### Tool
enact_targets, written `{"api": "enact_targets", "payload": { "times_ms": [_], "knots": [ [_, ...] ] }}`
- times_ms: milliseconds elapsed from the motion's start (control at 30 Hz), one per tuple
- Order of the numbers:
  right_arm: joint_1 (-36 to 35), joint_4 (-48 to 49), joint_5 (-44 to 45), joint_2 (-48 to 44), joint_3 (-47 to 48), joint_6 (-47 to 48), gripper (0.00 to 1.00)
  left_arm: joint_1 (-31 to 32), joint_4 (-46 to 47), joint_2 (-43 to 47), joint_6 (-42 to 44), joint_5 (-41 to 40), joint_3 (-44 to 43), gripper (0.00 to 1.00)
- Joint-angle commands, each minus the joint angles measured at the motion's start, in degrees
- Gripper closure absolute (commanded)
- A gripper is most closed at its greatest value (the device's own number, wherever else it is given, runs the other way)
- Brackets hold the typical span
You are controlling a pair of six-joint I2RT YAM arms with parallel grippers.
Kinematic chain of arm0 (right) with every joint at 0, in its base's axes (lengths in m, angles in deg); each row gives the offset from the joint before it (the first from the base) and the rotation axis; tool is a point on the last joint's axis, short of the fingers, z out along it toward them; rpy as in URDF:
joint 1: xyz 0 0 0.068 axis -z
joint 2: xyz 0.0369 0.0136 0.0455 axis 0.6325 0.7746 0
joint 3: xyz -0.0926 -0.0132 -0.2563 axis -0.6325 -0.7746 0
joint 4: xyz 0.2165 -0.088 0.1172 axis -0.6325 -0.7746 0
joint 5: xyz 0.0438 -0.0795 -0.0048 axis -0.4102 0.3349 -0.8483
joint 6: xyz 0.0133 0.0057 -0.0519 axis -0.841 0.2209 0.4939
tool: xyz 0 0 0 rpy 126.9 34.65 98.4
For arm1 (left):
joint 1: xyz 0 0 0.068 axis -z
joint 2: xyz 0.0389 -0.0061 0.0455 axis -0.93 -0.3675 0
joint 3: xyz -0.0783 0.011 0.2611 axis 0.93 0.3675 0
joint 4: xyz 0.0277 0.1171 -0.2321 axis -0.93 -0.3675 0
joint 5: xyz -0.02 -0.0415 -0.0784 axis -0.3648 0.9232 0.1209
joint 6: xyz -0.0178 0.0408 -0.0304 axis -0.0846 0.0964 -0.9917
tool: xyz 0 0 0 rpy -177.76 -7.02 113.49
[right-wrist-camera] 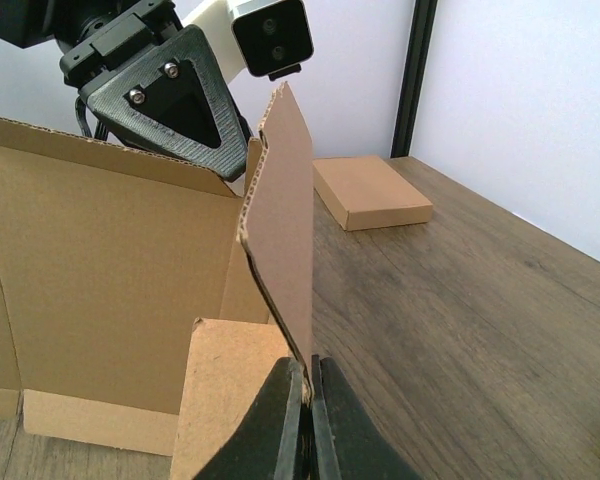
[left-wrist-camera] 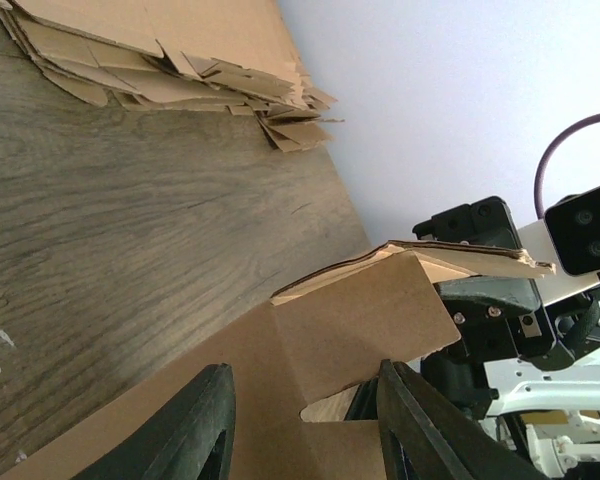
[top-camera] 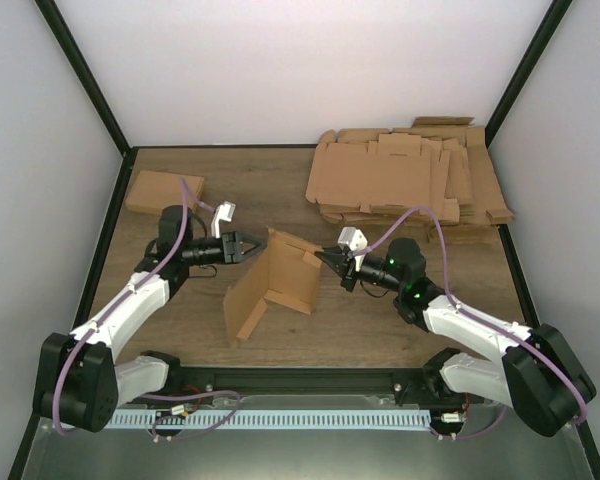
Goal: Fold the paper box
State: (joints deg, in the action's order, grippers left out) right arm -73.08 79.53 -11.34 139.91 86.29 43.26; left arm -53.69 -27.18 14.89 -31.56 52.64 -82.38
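two pincers close in on a half-formed carton: the right pincer [right-wrist-camera: 305,395] is clenched on the edge of an upright side flap of the paper box [top-camera: 270,285], which stands on the tabletop [top-camera: 190,320] between it and the left pincer [left-wrist-camera: 305,410]. the left is released, jaws apart, with the box's tall wall and a bent corner flap just ahead of its fingertips. the step in hand appears to be turning that side flap in against the wall. done well, the right pincer would swing the flap along its crease rather than drag it, while the left braces the wall from behind so the light card neither slides nor buckles. the box is plain brown corrugated card, unprinted, its panels standing at loose angles, not yet squared.
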Motion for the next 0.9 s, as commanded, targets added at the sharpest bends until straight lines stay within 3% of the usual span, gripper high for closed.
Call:
{"api": "enact_targets", "payload": {
  "times_ms": [0,167,333,667,867],
  "knots": [
    [-0.6,-2.9,-0.4,0.9,-0.6,0.6,0.98,0.8,0.6,0.2,1.4,-1.1,-1.9,0.58],
    [-0.6,-3.1,-0.2,0.5,-0.6,0.9,0.98,-1.1,-1.1,3.1,-0.1,-7.2,-3.5,0.50],
    [-0.6,-3.0,-0.5,0.6,-0.5,0.9,0.98,-2.4,3.9,2.7,-4.3,-5.3,-2.7,0.51],
    [-0.6,-3.0,-0.3,0.7,-0.5,1.0,0.99,-0.2,4.4,-3.3,-2.8,0.4,-3.3,0.61],
    [-0.6,-3.2,-0.3,0.9,-0.1,1.1,0.99,2.3,2.7,-4.8,-0.4,-0.5,-4.1,0.65]
  ]
}}
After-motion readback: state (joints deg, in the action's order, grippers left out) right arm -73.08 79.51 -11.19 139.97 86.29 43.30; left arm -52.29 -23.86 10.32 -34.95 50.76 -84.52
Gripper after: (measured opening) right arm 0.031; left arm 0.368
